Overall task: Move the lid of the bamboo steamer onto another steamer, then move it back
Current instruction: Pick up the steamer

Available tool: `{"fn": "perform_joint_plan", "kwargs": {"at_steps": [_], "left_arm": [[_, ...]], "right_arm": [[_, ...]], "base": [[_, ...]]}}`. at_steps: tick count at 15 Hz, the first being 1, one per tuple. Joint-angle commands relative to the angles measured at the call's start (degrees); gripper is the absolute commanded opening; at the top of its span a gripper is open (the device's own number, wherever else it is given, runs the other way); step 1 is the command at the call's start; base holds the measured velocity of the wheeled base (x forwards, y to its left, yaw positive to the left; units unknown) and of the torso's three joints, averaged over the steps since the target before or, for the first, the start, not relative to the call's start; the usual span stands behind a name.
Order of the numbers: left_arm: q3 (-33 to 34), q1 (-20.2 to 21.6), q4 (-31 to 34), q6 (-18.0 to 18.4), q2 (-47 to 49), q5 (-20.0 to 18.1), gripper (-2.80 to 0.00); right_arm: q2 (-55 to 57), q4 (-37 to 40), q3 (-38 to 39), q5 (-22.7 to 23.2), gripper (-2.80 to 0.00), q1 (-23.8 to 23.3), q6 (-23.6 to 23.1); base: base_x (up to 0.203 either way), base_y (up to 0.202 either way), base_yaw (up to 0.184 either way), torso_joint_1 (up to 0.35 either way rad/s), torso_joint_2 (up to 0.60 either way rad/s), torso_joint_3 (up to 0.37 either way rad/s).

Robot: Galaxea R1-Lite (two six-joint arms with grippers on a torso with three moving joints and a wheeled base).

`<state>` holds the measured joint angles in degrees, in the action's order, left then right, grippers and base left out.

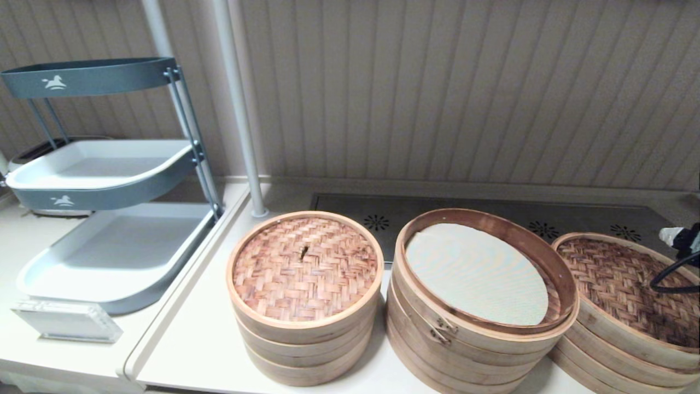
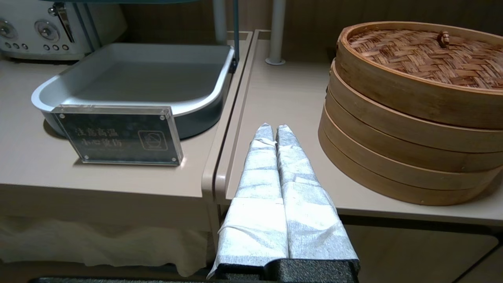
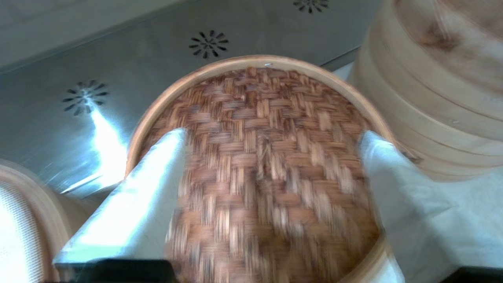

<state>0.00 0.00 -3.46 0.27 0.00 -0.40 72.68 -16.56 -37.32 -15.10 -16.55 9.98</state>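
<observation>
The bamboo steamer lid (image 1: 629, 284), reddish-brown herringbone weave with a small centre knot (image 3: 267, 153) and a deep pale rim, lies on top of the low wide steamer (image 1: 579, 364) at the right; that stack's own lid is hidden. My right gripper (image 3: 273, 135) hangs open just above the lid, its white-wrapped fingers (image 3: 157, 165) spread either side of the knot; whether they touch the weave I cannot tell. Only a bit of that arm (image 1: 681, 241) shows in the head view. My left gripper (image 2: 271, 126) is shut and empty at the table's front edge.
The tall clasped stack (image 1: 445, 327) stands uncovered in the middle, a white liner (image 1: 476, 273) inside. A smaller lidded stack (image 1: 304, 268) is left of it. Further left are a grey tray rack (image 1: 109, 246), a sign (image 1: 65, 320) and a pole (image 1: 240, 109). Another pale stack (image 3: 440, 78) stands beyond the lid.
</observation>
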Motion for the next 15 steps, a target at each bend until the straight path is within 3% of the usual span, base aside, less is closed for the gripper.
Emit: {"fn": "perform_joint_plan", "kwargs": {"at_steps": [1,7,10,15], "left_arm": [[1.41,0.08,-0.01,0.0,-0.09,-0.01,-2.8],[1.41,0.0,-0.05,0.0,-0.09,-0.04,-2.8],[1.41,0.0,-0.05,0.0,-0.09,0.05,-2.8],[1.41,0.0,-0.05,0.0,-0.09,-0.03,-2.8]], "right_arm": [[-9.57,5.71,-1.43,0.43,-2.8,0.38,-0.47],[-27.04,21.89,-3.37,1.45,-2.8,6.46,-1.19],[-35.44,26.27,-2.53,1.67,-2.8,10.65,-1.22],[-48.33,30.04,6.88,2.34,-2.8,14.03,-1.95]], "base": [[0.0,0.0,0.0,0.0,0.0,0.0],[0.0,0.0,0.0,0.0,0.0,0.0],[0.0,0.0,0.0,0.0,0.0,0.0],[0.0,0.0,0.0,0.0,0.0,0.0]]}}
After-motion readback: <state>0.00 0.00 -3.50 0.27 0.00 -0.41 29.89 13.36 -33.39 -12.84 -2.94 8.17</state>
